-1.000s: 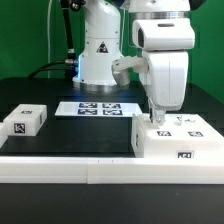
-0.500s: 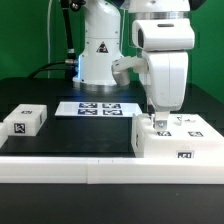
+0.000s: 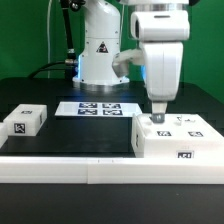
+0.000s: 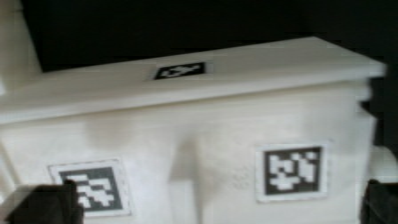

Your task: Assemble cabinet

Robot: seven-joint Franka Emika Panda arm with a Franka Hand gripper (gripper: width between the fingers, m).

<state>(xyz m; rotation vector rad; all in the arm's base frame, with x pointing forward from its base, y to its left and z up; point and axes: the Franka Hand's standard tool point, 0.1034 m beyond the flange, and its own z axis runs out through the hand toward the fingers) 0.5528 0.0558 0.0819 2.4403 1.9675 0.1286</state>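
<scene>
White plastic box-shaped cabinet body (image 3: 178,140) sits under the gripper (image 3: 157,118), jaws spread, holding nothing. Suggest centring on its wall, descending straight, closing only once jaws straddle it.

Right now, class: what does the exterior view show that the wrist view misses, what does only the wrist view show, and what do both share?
Only the exterior view: the arm, the small tagged panel at that view's left, the marker board and the white border rail. Only the wrist view: two tags close up on one face of the cabinet body, and dark fingertips set apart. Both: the cabinet body, with the end effector close over it.
</scene>
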